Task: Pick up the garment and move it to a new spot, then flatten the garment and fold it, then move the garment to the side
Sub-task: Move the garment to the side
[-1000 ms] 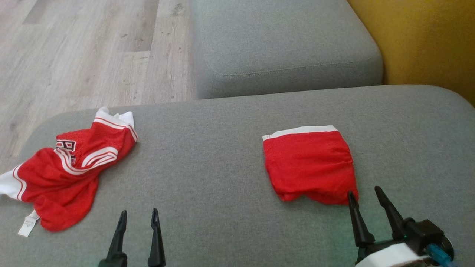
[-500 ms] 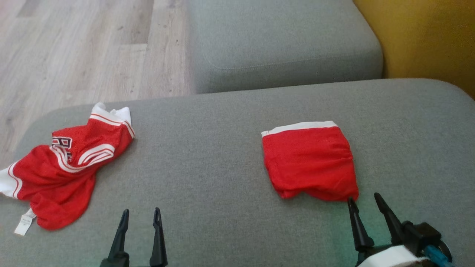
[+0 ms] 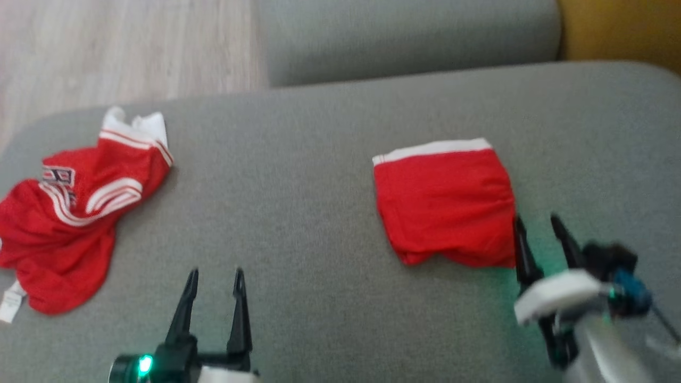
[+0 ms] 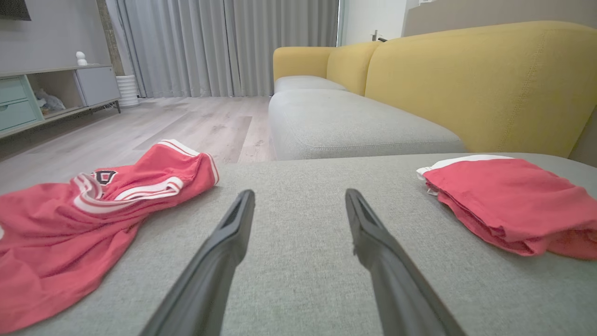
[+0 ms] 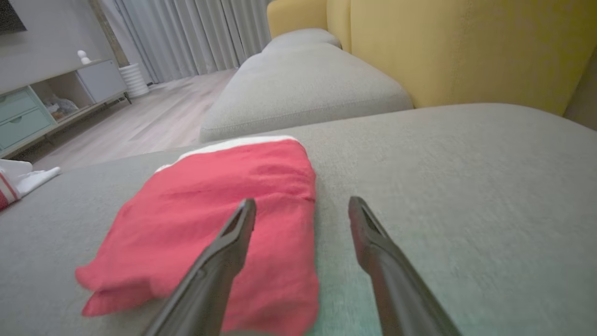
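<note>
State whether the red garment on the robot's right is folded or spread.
Folded: the red garment lies as a compact rectangle, layers stacked at its edge.

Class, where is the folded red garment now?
In the head view, the folded red garment lies right of centre on the grey cushion, beside the right gripper.

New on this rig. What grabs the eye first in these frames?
On the grey cushion, a neatly folded red garment with a white band lies at the robot's right. A crumpled red jersey with white stripes sprawls at the far left edge. The right gripper is open beside the folded garment's right edge, the left gripper is open over bare cushion, and a yellow sofa back rises behind.
</note>
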Controlling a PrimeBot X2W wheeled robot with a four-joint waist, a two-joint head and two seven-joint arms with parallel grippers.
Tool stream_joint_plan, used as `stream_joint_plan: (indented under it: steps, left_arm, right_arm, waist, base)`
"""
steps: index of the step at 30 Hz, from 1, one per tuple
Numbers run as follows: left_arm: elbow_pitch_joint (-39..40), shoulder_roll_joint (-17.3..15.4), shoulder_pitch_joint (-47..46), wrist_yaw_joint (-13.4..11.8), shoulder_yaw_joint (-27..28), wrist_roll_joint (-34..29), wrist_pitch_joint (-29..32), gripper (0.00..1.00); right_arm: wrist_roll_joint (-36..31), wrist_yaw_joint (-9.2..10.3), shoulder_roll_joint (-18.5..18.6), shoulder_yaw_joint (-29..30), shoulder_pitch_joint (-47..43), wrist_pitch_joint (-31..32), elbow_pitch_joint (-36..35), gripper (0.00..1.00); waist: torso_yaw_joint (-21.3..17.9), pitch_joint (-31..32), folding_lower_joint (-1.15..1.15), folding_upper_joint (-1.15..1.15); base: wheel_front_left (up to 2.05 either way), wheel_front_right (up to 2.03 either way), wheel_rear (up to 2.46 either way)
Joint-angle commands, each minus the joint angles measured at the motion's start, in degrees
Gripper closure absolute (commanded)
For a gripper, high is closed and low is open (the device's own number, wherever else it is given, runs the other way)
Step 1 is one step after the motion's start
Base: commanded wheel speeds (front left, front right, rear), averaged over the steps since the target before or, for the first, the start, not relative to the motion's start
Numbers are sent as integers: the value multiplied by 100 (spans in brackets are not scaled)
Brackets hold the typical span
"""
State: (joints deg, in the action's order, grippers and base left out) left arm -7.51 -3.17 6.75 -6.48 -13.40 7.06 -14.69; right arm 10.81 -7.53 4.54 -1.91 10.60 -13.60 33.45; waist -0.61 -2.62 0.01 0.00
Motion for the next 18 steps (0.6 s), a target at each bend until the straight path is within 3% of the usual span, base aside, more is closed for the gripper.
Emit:
stream_joint_plan:
  steps: [1, 8, 9, 10, 11, 12, 18]
  left_arm:
    - [163, 29, -348, 31, 111, -31, -30, 0]
    - [88, 29, -648, 65, -49, -77, -30, 0]
    - [77, 29, -681, 66, -64, -84, -30, 0]
    - [67, 29, -711, 65, -76, -87, -30, 0]
    - [59, 29, -738, 61, -84, -88, -30, 0]
    - [55, 29, -761, 54, -88, -87, -30, 0]
    - [98, 29, -816, 33, -75, -49, -30, 0]
  right_arm:
    - [18, 4, 103, -110, 470, 26, 16, 0]
    - [305, 4, 210, -290, 1335, 577, 1198, 0]
    - [387, 4, 207, -357, 1406, 656, 1338, 16]
    - [526, 4, 188, -418, 1466, 728, 1450, 60]
    - [683, 4, 169, -514, 1514, 761, 1506, 91]
    - [870, 4, 159, -602, 1547, 773, 1526, 100]
    - [1466, 4, 513, -966, 1665, 641, 1420, 100]
  waist:
    - [6, -213, -1, 0]
    - [36, -522, -1, 0]
    - [40, -542, -1, 0]
    - [43, -560, -1, 0]
    - [42, -575, -1, 0]
    - [35, -591, -1, 0]
    - [-136, -732, -1, 0]
  base:
    - [0, 0, 0]
    - [0, 0, 0]
    - [0, 0, 0]
    - [0, 0, 0]
    - [0, 0, 0]
    - [0, 0, 0]
    - [0, 0, 0]
